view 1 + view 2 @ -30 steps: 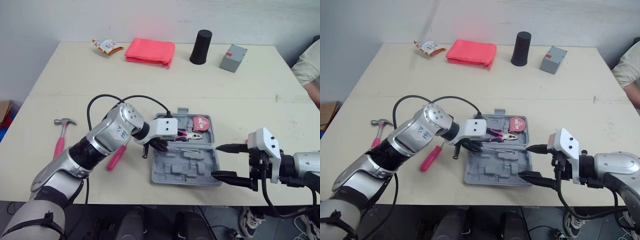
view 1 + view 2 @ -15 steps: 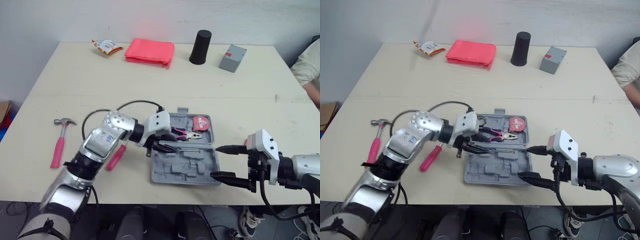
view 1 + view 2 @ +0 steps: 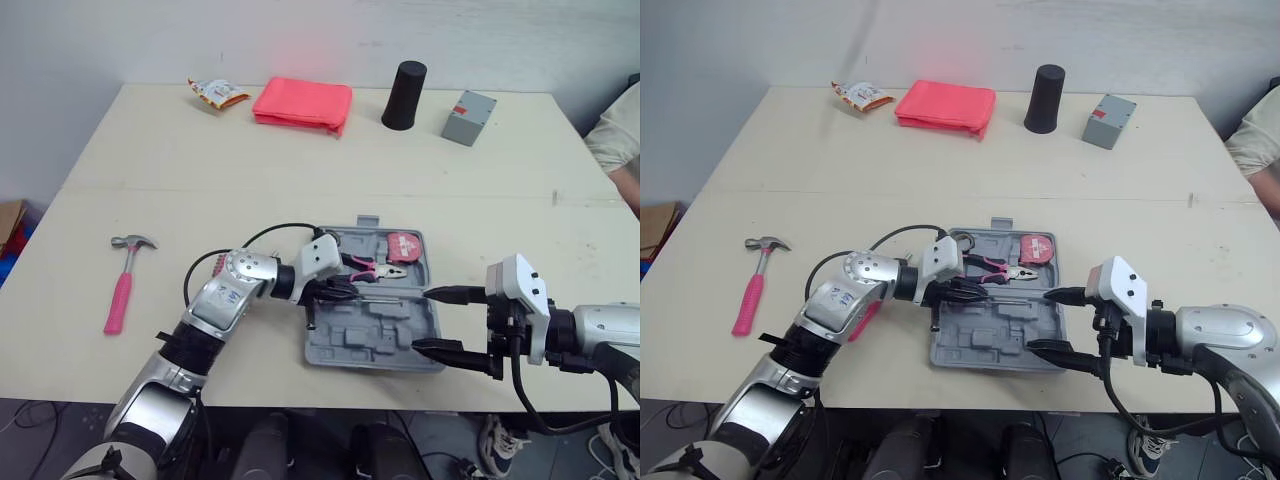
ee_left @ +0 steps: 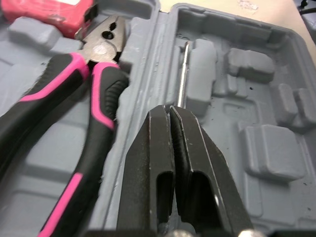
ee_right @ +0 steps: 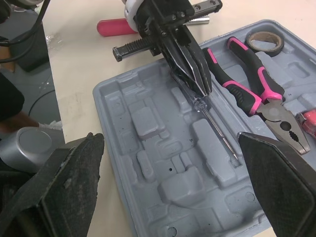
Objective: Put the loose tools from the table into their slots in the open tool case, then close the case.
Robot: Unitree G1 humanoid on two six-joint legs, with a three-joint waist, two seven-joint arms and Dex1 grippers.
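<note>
While left pincer (image 5: 203,90) clamps shut on clear-handled thin screwdriver (image 5: 220,132) in the middle slot of open grey plastic tool case (image 3: 398,352), right pincer (image 3: 428,320) gapes empty at its 3 o'clock. Risk: skewed release could leave shaft proud, jamming lid.

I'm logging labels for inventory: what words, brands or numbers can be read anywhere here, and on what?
No text can be read.
The snack packet: print too small to read.
The red tape measure: label too blurred.
The grey box: a red mark, unreadable.
The pliers, screwdriver and tool case: no lettering visible.
</note>
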